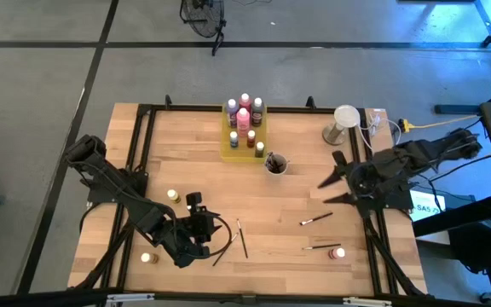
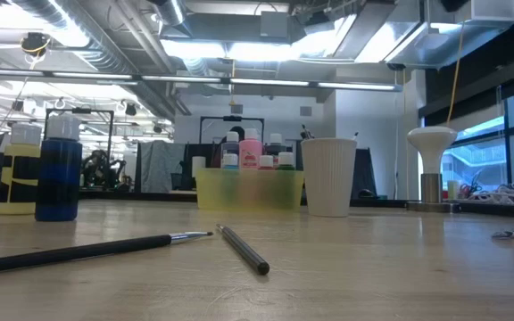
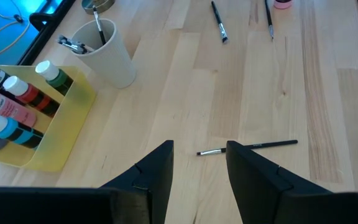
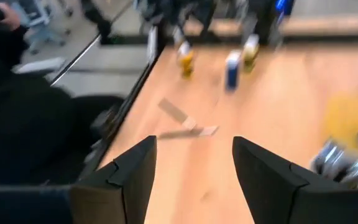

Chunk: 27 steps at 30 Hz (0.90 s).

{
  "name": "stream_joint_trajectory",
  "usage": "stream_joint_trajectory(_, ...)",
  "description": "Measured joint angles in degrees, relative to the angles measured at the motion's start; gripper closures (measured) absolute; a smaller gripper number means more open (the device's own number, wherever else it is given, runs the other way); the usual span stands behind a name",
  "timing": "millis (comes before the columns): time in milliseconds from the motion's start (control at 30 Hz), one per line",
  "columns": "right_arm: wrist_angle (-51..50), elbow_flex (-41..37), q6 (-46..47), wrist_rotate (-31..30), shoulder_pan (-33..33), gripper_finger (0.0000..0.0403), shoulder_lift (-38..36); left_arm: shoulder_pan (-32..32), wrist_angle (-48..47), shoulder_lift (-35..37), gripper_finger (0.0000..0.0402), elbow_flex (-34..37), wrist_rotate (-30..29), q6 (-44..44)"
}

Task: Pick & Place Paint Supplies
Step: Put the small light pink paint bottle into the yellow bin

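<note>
Task partly done: most bottles [image 1: 244, 119] racked in tray [image 1: 228, 150]; 4 brushes [image 1: 241, 238] and 3 bottles left on table [image 1: 297, 192]. Left claw [image 3: 199, 163] and right claw [image 4: 194, 163] apart, empty.

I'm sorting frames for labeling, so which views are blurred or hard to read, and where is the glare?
Right wrist view: motion-smeared, bottles streaked. Low view: near brush soft, ceiling lights glaring. Left wrist view: sharp on yellow tray and white cup. High view: evenly lit, blue glow at the right edge.
</note>
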<state>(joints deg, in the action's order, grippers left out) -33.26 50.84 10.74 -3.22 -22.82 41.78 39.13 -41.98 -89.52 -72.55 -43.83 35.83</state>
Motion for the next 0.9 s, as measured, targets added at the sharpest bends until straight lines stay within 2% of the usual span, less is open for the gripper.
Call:
stream_joint_trajectory(100,-8.6,4.4,10.5,2.0,-3.5,0.0190,1.5,0.0,0.0,0.0,0.0258,0.0,0.0,0.2)
stream_joint_trajectory(167,-10.8,6.0,18.5,4.8,-5.3,0.0190,2.3,0.0,0.0,0.0,0.0258,0.0,0.0,0.5)
stream_joint_trajectory(233,-11.9,6.2,24.8,7.3,-6.9,0.0190,2.7,0.0,0.1,0.0,0.0258,0.0,-0.2,0.5)
stream_joint_trajectory(333,-14.2,6.2,34.5,7.9,-8.6,0.0190,3.6,-0.2,0.2,0.0,0.0258,0.0,-0.1,0.5)
stream_joint_trajectory(567,-32.4,6.2,66.4,10.8,-9.8,0.0190,6.6,-1.2,0.1,0.0,0.0258,0.0,-0.1,0.3)
stream_joint_trajectory(700,-36.6,6.2,69.8,10.5,-9.9,0.0190,8.3,-1.4,0.0,0.0,0.0258,0.0,-0.1,-0.1)
stream_joint_trajectory(900,-33.7,6.2,65.2,7.0,-9.9,0.0190,9.8,-1.4,-0.1,0.0,0.0258,0.0,-0.1,-2.1)
